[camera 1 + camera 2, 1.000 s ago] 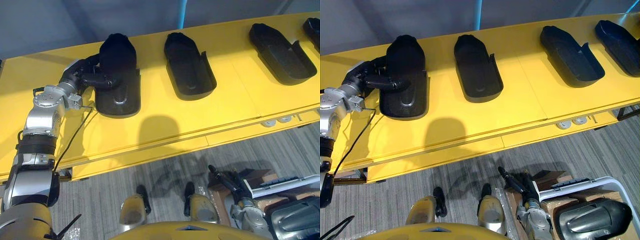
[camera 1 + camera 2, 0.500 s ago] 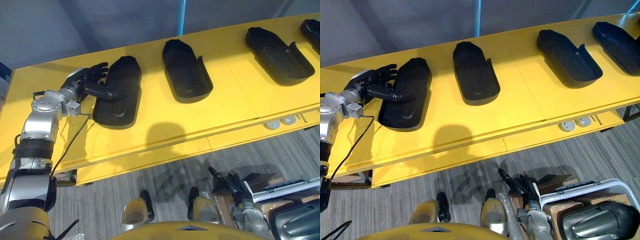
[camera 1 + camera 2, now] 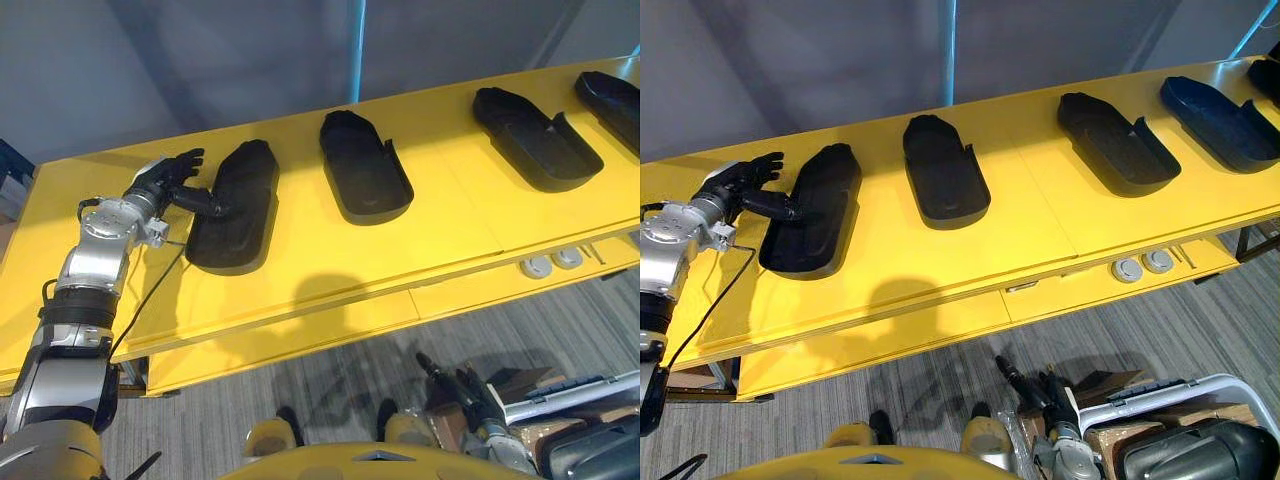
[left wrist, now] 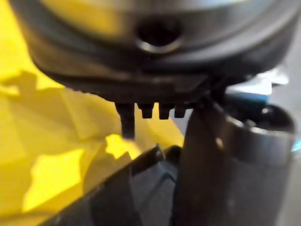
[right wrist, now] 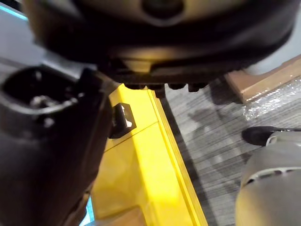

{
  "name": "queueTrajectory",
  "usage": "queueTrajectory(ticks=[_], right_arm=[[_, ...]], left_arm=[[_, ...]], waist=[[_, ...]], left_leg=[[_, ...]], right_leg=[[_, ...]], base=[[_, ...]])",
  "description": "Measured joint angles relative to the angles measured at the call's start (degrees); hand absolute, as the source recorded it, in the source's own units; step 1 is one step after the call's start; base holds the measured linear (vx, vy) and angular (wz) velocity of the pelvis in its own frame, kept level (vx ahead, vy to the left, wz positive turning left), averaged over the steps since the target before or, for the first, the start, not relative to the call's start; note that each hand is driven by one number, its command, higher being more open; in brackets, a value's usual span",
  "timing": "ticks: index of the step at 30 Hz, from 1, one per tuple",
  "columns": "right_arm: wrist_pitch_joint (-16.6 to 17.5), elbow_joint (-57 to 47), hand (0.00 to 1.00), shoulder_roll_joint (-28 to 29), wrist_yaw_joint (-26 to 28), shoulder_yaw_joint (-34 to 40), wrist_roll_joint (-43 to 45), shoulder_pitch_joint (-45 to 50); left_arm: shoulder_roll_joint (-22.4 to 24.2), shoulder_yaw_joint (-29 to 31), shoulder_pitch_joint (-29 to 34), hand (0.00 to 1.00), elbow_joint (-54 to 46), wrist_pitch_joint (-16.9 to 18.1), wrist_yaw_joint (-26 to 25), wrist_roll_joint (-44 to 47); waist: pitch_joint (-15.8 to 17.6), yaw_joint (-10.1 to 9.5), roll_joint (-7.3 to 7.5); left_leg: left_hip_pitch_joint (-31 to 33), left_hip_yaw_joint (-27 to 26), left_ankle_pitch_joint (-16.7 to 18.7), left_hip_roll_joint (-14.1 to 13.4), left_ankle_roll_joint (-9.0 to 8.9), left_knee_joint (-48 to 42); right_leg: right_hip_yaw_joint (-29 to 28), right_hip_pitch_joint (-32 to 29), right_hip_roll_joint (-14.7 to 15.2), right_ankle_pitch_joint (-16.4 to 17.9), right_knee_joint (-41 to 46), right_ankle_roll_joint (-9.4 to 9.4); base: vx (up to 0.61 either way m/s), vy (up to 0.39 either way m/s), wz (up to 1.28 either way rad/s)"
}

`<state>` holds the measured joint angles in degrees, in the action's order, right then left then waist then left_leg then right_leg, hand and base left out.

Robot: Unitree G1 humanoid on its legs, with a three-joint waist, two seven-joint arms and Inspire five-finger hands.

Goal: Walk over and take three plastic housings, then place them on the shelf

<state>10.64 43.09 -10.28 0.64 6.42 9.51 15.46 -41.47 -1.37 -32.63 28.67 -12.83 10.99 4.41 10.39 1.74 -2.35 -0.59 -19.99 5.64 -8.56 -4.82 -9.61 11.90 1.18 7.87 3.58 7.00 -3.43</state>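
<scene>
Yellow shelf [image 3: 330, 262], long glossy black housing [image 3: 365, 182]

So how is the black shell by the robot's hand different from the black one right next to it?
The left hand has its thumb on the leftmost housing; the second housing lies untouched. The leftmost housing's far end leans to the right, while the second housing's far end leans to the left. Both are black, long and lie on the yellow shelf.

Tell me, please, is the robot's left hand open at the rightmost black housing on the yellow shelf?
Not quite: the left hand is open at the leftmost black housing on the yellow shelf, as the left eye view shows.
</scene>
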Motion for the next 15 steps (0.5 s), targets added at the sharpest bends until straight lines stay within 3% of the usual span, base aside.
queueTrajectory(ticks=[4,9,15], right_arm=[[0.3,0.1,1.00,2.0,-0.3,-0.4,0.0,1.7],[1.0,1.8,1.00,3.7,-1.6,-0.4,0.3,1.7],[1.0,2.5,1.00,4.0,-2.1,-0.2,0.4,1.7]], left_arm=[[0.1,0.2,0.3,1.00,-0.9,4.1,-9.9,-0.4],[2.1,4.7,7.7,1.00,-16.6,10.9,-22.7,0.6],[8.5,12.9,16.4,1.00,-31.2,18.1,-28.6,3.2]], waist=[[-2.2,-0.22,1.12],[-4.3,-0.75,1.85],[-6.8,-1.64,1.59]], left_leg=[[0.0,0.1,-0.7,0.2,0.07,1.1],[-2.1,0.2,-1.2,1.2,0.39,3.0],[-3.0,1.0,-1.3,2.0,0.63,4.4]], right_leg=[[0.4,0.1,0.0,-0.3,-0.6,-0.08],[0.8,3.0,0.4,-1.4,-3.2,-0.85],[2.2,4.8,0.9,-1.9,-4.8,-1.02]], base=[[-0.04,-0.001,0.04],[-0.01,0.006,0.01],[0.01,0.013,0.10]])
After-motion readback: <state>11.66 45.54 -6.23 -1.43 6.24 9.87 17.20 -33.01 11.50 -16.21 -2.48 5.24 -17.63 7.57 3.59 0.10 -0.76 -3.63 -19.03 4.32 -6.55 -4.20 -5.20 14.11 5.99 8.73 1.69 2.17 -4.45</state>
